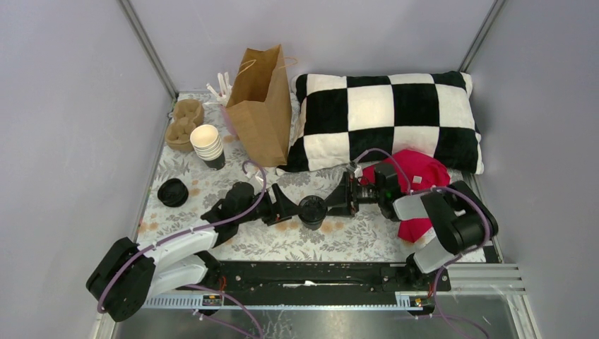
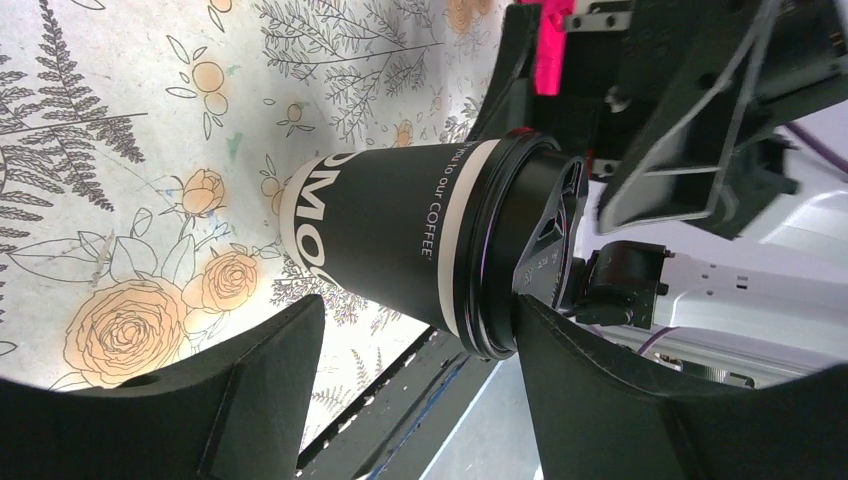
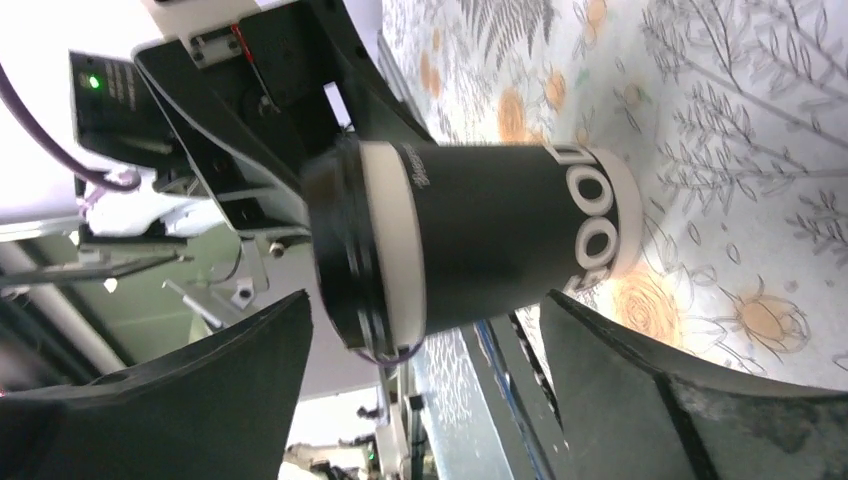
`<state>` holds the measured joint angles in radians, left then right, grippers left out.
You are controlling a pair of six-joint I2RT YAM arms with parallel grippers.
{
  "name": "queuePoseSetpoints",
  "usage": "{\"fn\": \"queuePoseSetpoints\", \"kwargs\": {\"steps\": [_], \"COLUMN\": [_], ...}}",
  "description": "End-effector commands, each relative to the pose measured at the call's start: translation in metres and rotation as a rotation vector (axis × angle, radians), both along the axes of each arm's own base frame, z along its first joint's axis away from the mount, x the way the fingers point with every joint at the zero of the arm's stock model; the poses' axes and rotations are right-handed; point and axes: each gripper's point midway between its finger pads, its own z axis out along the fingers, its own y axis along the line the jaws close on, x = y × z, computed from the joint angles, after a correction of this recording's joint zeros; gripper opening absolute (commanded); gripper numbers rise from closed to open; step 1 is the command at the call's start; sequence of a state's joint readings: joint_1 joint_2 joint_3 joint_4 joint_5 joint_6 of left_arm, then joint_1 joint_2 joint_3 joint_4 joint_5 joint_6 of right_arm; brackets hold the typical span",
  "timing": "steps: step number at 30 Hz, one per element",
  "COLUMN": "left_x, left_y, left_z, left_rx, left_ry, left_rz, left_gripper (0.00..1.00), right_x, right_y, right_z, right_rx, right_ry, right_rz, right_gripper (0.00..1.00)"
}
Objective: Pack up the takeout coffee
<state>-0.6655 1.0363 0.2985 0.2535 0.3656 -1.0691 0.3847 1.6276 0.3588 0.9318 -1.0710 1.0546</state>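
Observation:
The takeout coffee [image 1: 312, 210], a black paper cup with white lettering and a black sip lid, stands upright on the floral tablecloth between the two arms. My left gripper [image 1: 286, 206] is just left of it, turned on its side and open. In the left wrist view the cup [image 2: 400, 235] lies across the gap of the left gripper [image 2: 420, 320]. One finger [image 2: 600, 390] touches the lid's rim and the other stands apart from the base. My right gripper [image 1: 341, 195] faces the cup from the right. In its wrist view the right gripper [image 3: 428, 305] is open, with the cup [image 3: 480, 240] just beyond the fingertips.
A brown paper bag [image 1: 261, 106] stands open at the back, beside a checkered pillow [image 1: 385, 120]. A red cloth [image 1: 420, 176] lies under the right arm. A stack of lidless cups [image 1: 207, 145], a cardboard cup carrier [image 1: 185, 121] and a pile of black lids [image 1: 173, 192] sit at the left.

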Motion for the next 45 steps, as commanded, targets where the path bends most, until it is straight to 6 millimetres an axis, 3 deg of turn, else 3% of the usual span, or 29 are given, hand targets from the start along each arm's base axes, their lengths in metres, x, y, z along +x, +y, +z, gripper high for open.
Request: {"fn": "queuePoseSetpoints", "kwargs": {"steps": [1, 4, 8, 11, 13, 22, 30, 37, 41, 45], "left_x": [-0.004, -0.003, -0.003, -0.003, -0.002, 0.022, 0.049, 0.036, 0.024, 0.017], "left_y": [0.016, 0.015, 0.015, 0.017, 0.017, 0.007, -0.003, 0.01, 0.004, -0.002], "left_z": [-0.031, -0.029, -0.032, -0.038, -0.039, -0.034, -0.014, 0.013, 0.033, 0.037], "left_rx": [0.133, 0.129, 0.139, 0.158, 0.168, 0.258, 0.338, 0.317, 0.198, 0.113], "left_ry": [0.058, 0.052, 0.055, 0.06, 0.06, 0.007, -0.066, -0.091, -0.09, -0.064], "left_rz": [0.018, 0.019, 0.017, 0.017, 0.014, -0.022, -0.063, -0.036, -0.032, -0.034], "left_gripper": [0.72, 0.72, 0.72, 0.72, 0.72, 0.73, 0.77, 0.98, 0.99, 0.99], "right_x": [0.011, 0.004, -0.015, -0.024, -0.027, -0.021, -0.031, -0.022, -0.01, 0.006], "right_y": [0.004, 0.006, 0.002, -0.003, -0.003, 0.011, 0.017, 0.011, 0.009, 0.005], "right_z": [0.011, 0.004, -0.032, -0.06, -0.065, -0.005, -0.002, 0.012, 0.027, 0.032], "right_rx": [-0.175, -0.174, -0.198, -0.228, -0.225, -0.13, -0.111, -0.213, -0.211, -0.234], "right_ry": [-0.124, -0.098, -0.025, 0.02, 0.047, -0.055, -0.044, -0.15, -0.187, -0.19], "right_rz": [0.015, 0.047, 0.054, 0.047, 0.038, 0.03, -0.001, 0.033, 0.028, 0.015], "right_gripper": [0.95, 0.96, 0.93, 0.84, 0.77, 0.86, 0.87, 0.97, 0.99, 0.99]}}
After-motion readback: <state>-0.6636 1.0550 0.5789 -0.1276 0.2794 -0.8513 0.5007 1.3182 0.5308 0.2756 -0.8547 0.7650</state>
